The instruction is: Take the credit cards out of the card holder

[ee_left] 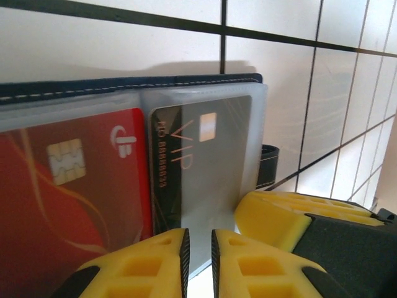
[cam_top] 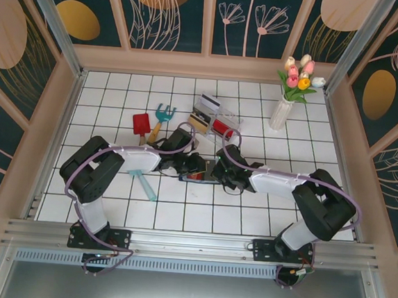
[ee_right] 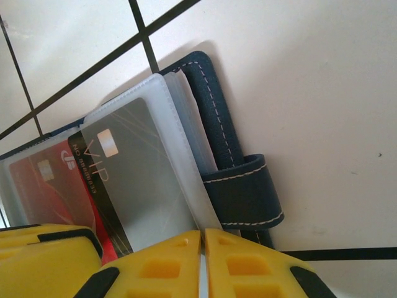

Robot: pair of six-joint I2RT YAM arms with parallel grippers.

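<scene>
The navy card holder [cam_top: 198,177] lies open on the tiles between both arms. Its stitched edge [ee_left: 124,84] frames clear sleeves. One sleeve holds a red card [ee_left: 62,205], the one beside it a dark grey card marked VIP [ee_left: 170,167]. My left gripper [ee_left: 200,239] stands over the VIP sleeve's lower corner, jaws a narrow slit apart, with nothing pinched. My right gripper [ee_right: 202,239] is barely open, tips at the sleeve's outer edge beside the clasp tab [ee_right: 245,192]. Whether it pinches the sleeve is unclear. The red card [ee_right: 43,186] and VIP card [ee_right: 118,167] show here too.
Behind the holder stands a clear plastic box [cam_top: 215,119] with cards in it. A red shovel [cam_top: 141,124], a teal rake [cam_top: 163,114] and a teal tool [cam_top: 142,184] lie to the left. A vase of tulips [cam_top: 283,111] stands at the back right.
</scene>
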